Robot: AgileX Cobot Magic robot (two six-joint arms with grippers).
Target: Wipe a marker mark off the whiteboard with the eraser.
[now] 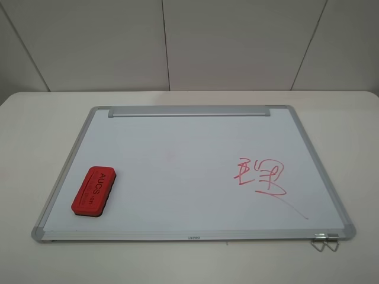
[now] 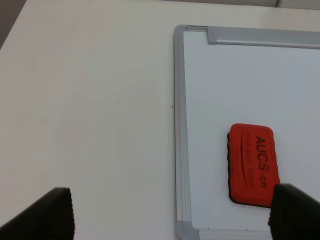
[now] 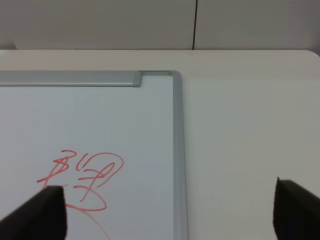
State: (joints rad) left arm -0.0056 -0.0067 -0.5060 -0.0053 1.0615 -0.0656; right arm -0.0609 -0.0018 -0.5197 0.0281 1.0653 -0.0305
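Note:
A whiteboard (image 1: 177, 148) with a grey frame lies flat on the table. A red eraser (image 1: 93, 190) marked AUCS rests on its near left part, seen too in the left wrist view as the eraser (image 2: 251, 162). A red marker scribble (image 1: 260, 176) with a trailing line sits on the board's right half; the right wrist view shows the scribble (image 3: 87, 177) as well. My left gripper (image 2: 172, 212) hangs open above the board's left edge, its fingers wide apart, holding nothing. My right gripper (image 3: 170, 210) is open above the board's right edge. Neither gripper appears in the exterior high view.
The board's grey tray strip (image 1: 189, 111) runs along its far edge. Metal hanging clips (image 1: 324, 241) stick out at the near right corner. The white table (image 1: 35, 136) surrounds the board, with a wall behind.

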